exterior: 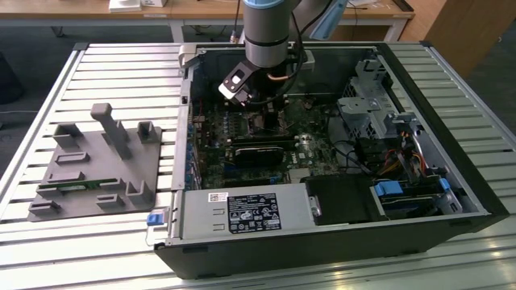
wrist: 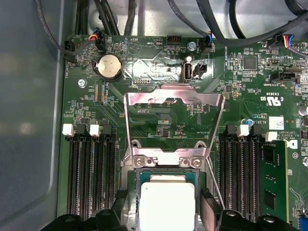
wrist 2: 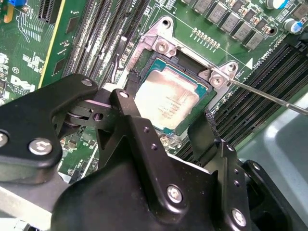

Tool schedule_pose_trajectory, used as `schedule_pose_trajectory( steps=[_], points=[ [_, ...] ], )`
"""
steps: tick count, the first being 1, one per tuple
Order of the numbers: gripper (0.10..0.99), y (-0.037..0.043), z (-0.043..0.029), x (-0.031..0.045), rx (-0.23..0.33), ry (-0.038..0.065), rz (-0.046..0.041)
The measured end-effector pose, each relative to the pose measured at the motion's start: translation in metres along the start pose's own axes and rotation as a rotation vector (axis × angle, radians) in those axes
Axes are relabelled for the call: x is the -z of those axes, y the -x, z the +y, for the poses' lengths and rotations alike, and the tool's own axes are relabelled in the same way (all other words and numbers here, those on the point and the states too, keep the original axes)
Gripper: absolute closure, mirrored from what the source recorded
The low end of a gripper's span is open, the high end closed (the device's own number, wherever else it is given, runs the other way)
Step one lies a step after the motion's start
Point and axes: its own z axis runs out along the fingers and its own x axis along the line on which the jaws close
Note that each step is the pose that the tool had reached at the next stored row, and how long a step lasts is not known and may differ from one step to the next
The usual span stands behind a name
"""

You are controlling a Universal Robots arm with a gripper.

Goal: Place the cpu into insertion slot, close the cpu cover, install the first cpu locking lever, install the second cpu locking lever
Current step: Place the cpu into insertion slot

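- The cpu (wrist 2: 166,103) is a small flat square, dull silver on its face with faint print and a teal-green rim.
- It lies level in the slot (wrist 2: 187,60), a black frame set in the green board (wrist 2: 29,57).
- The gripper (wrist 2: 163,118) is spread: one black finger (wrist 2: 130,108) on each side of the cpu, neither seeming to pinch it.
- The cover (wrist: 174,94), a thin bright metal frame, stands flipped back, and the board shows through its window.
- A thin wire lever (wrist 2: 269,98) juts free from the socket corner.
- The open black case (exterior: 322,254) holds the board, mid-frame in the exterior view.
- A grey moulded fixture (exterior: 96,175) sits on the slatted table (exterior: 121,60), at the exterior view's left.
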Motion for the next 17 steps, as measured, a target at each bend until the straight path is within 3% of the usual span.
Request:
schedule_pose_trajectory(
  steps=[8,11,13,14,16,17],
  points=[
    [0.4,0.0,0.001,0.0135,0.0,0.0,0.002],
    [0.416,0.0002,0.0019,0.0168,0.0,-0.005,0.0025],
    [0.541,0.0011,0.0021,0.0179,0.0,-0.007,0.0054],
    [0.541,0.0021,0.0021,0.0182,0.0,-0.008,0.0067],
    [0.655,0.0049,0.0021,0.0182,-0.001,-0.009,0.0098],
    [0.655,0.0064,0.0022,0.0181,-0.001,-0.01,0.012]
  ],
)
